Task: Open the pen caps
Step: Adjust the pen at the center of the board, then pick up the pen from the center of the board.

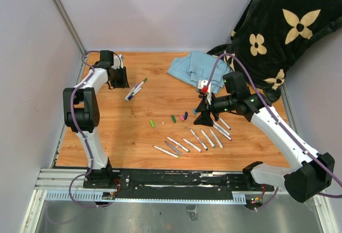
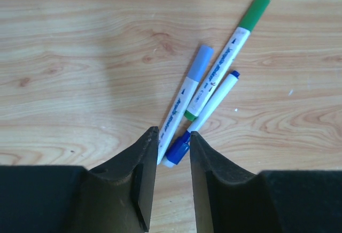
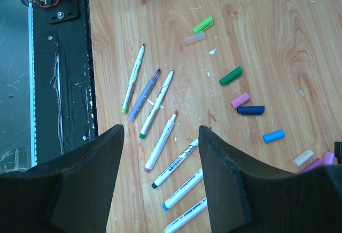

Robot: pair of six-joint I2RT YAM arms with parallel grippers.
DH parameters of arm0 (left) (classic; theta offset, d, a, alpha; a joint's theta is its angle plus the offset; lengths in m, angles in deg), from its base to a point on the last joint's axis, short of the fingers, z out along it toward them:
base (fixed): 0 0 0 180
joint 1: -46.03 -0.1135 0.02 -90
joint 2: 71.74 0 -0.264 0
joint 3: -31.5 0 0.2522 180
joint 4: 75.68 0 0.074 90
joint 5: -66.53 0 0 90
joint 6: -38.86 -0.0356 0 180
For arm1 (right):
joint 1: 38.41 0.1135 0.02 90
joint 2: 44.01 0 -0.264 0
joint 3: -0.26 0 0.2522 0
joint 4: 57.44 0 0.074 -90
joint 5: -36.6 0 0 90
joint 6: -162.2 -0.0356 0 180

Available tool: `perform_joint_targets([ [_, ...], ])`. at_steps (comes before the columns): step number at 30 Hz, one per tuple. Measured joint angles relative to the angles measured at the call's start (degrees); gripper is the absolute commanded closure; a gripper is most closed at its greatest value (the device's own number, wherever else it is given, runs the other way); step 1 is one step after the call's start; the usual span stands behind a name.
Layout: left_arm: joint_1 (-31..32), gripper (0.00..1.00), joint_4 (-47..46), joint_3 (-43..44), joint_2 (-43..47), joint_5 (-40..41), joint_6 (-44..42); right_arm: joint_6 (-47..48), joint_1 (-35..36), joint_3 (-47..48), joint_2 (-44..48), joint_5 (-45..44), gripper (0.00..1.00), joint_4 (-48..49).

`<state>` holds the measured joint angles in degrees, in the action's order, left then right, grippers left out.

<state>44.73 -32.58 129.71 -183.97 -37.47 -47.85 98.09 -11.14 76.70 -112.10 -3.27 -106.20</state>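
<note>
Left wrist: dark blue cap [image 2: 178, 148] between fingers [image 2: 136, 164] (narrowly parted)

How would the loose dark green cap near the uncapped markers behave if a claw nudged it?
The dark green cap lies on its side on the smooth wooden table, so it would probably roll or skid. Small and apparently plastic, it is likely light, stiff and easily flicked away.

At the far left of the tabletop [image 1: 107, 137] we count three pens [image 2: 214, 72]: all capped, one with a dark blue cap [image 2: 177, 149]. In the right wrist view we count seven uncapped pens [image 3: 158, 103] and nine loose caps [image 3: 231, 76]. Two cloths [image 1: 195, 68] lie beyond.
</note>
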Motion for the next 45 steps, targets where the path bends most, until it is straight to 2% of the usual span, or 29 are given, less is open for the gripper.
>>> perform_joint_targets([
  [5,1.2,0.65,1.6,0.2,-0.1,3.1,-0.9,0.0,0.0,0.0,0.0,0.0,0.41,0.0],
  [24,2.6,0.69,5.1,3.7,-7.0,6.0,-3.1,0.0,0.0,0.0,0.0,0.0,0.41,0.0],
  [25,2.6,0.71,5.1,3.7,-7.2,6.0,-3.1,0.0,0.0,0.0,0.0,0.0,0.41,0.0],
  [28,2.6,0.84,5.1,3.8,-7.3,6.4,-3.2,0.0,0.0,0.0,0.0,0.0,0.41,0.0],
  [33,2.6,0.86,5.1,4.0,-7.3,8.6,-3.2,0.0,0.0,0.0,0.0,0.0,0.41,0.0],
  [37,2.7,0.86,5.0,4.0,-7.3,11.2,-2.8,0.0,0.0,-0.2,0.0,0.1,0.41,0.0],
  [41,2.6,0.73,5.0,4.1,-7.3,14.2,-2.6,0.0,0.0,-0.3,0.0,0.2,0.41,0.0],
  [45,2.5,0.72,5.3,4.5,-7.8,15.6,-2.3,0.0,0.0,-0.3,0.0,0.5,0.41,0.0],
])
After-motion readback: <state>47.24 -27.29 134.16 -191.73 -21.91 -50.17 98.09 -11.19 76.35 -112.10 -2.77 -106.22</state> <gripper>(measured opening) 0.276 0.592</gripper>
